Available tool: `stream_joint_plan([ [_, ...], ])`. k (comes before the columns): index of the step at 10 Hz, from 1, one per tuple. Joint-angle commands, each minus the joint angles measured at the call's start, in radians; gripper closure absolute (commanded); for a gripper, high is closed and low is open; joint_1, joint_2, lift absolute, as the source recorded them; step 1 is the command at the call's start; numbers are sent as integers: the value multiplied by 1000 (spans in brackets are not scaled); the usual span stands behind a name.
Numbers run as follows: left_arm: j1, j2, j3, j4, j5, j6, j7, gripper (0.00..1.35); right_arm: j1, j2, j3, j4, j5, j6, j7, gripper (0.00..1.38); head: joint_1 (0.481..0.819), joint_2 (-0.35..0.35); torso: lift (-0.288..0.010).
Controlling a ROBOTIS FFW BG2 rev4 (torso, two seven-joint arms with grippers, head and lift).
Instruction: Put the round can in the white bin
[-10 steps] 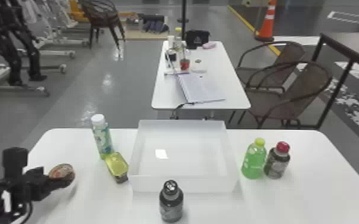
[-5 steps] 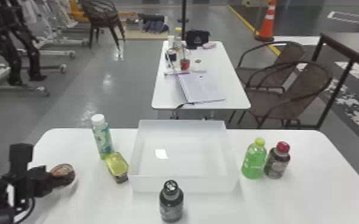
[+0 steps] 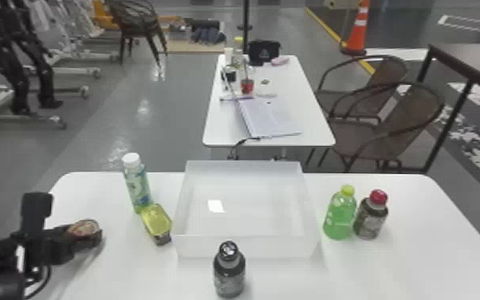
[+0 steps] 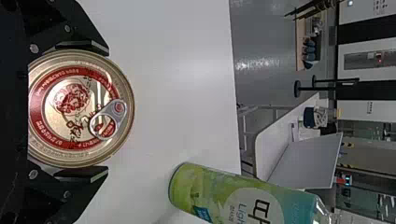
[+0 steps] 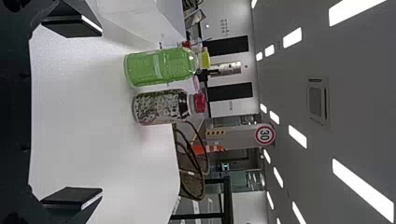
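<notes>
As we look from the head, the round can [image 3: 83, 228] lies at the end of the left arm, near the left edge of the tabletop [image 3: 414, 255] and well apart from the white bin [image 3: 247, 245], with the yellow object [image 3: 156, 221] between them; whether the can is clear of the surface, we cannot tell. In the left wrist view, we see the left jaws gripping it, one finger [image 4: 83, 173] against each side of the rim, its lid towards the camera and the ring pull [image 4: 109, 119] clear of the pads. We judge it stiff metal, not fragile, probably full and fairly heavy for its size; its smooth, curved wall could slip or swivel, so we would hold it squarely across the widest part, off the ring pull. In the right wrist view, our right jaws stand wide apart with nothing between the pads, facing the green bottle [image 5: 161, 67] and the red-capped bottle [image 5: 161, 107].
</notes>
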Motion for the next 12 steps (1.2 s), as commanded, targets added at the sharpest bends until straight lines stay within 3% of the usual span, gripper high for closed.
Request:
stream_joint_plan([
  [1, -1, -3, -1, -1, -6, -15, 1, 826, -1, 4, 0, 0, -4, 0, 1, 93, 549, 0, -100],
  [3, 5, -3, -3, -12, 3, -18, -2, 826, -1, 4, 0, 0, -5, 0, 2, 93, 549, 0, -100],
  [4, 36, -12, -3, -81, 14, 5, -8, 826, -1, 4, 0, 2, -5, 0, 4, 93, 549, 0, -100],
  [6, 147, -63, 8, -331, 72, 99, -8, 826, -1, 4, 0, 2, -5, 0, 4, 93, 549, 0, -100],
  [7, 186, -81, -9, -422, 118, 137, -14, 826, -1, 4, 0, 2, -7, 0, 4, 93, 549, 0, -100],
  [9, 245, -89, -81, -573, 222, 194, -14, 826, -4, 4, 0, 3, -7, 0, 4, 93, 549, 0, -100],
  [12, 240, -94, -179, -678, 359, 264, 26, 826, -7, 4, 5, 6, -8, 0, 4, 93, 549, 0, -100],
])
